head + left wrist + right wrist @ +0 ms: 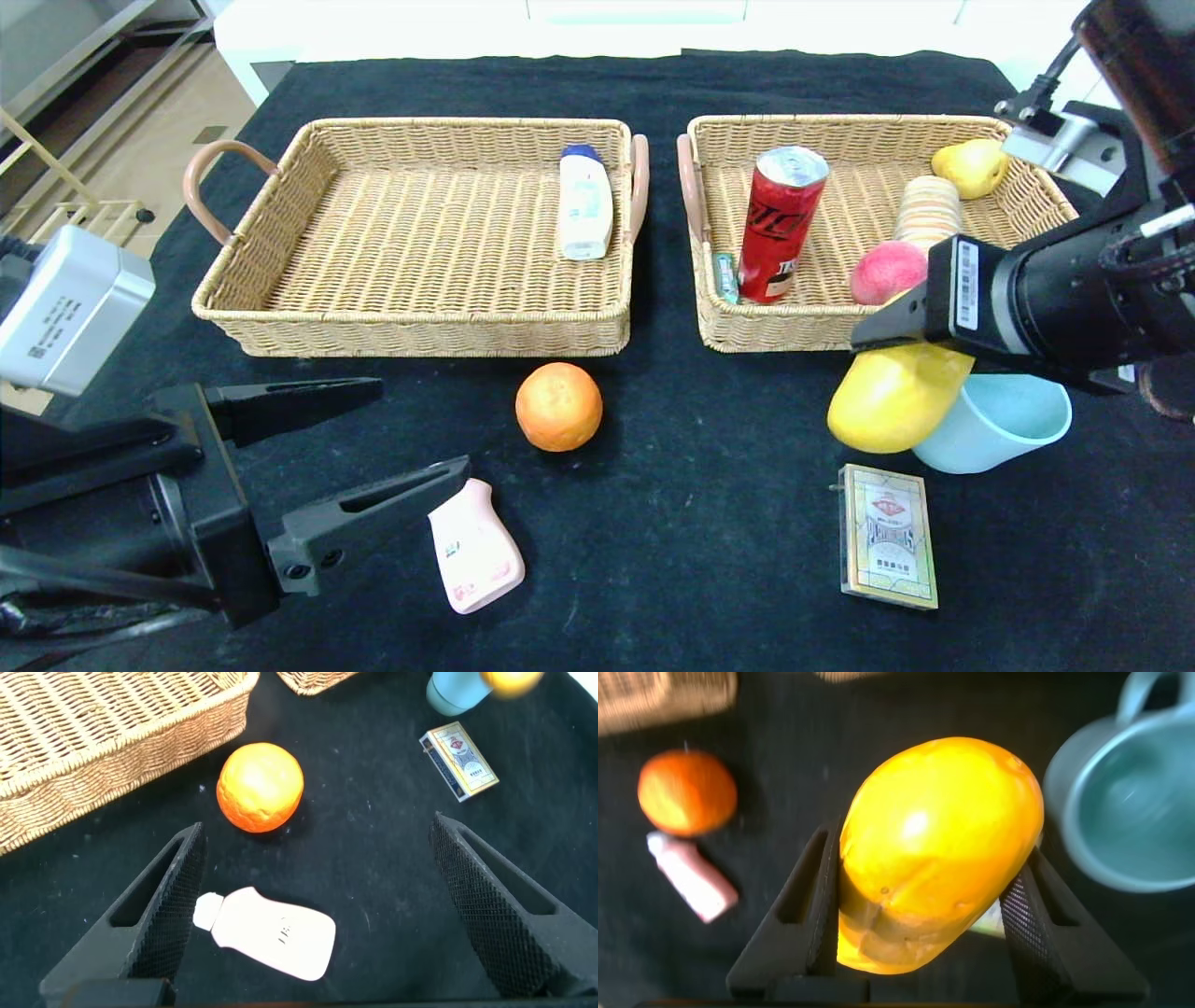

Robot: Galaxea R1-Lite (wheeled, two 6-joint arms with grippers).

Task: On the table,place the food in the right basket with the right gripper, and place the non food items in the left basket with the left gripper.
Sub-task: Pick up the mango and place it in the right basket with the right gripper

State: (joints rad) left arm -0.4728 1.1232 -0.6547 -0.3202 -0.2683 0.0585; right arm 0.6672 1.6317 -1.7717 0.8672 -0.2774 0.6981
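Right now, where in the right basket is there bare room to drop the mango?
The right basket is bare in its back middle, between the red can and the pear. Its front middle is crowded by the peach and striped item. The right tool holds the mango.

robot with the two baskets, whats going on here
It is sorting items into two wicker baskets. The right gripper is shut on a yellow mango, held in front of the right basket, beside a blue cup. The left gripper is open above a pink bottle lying on the table. An orange and a card box are also on the table.
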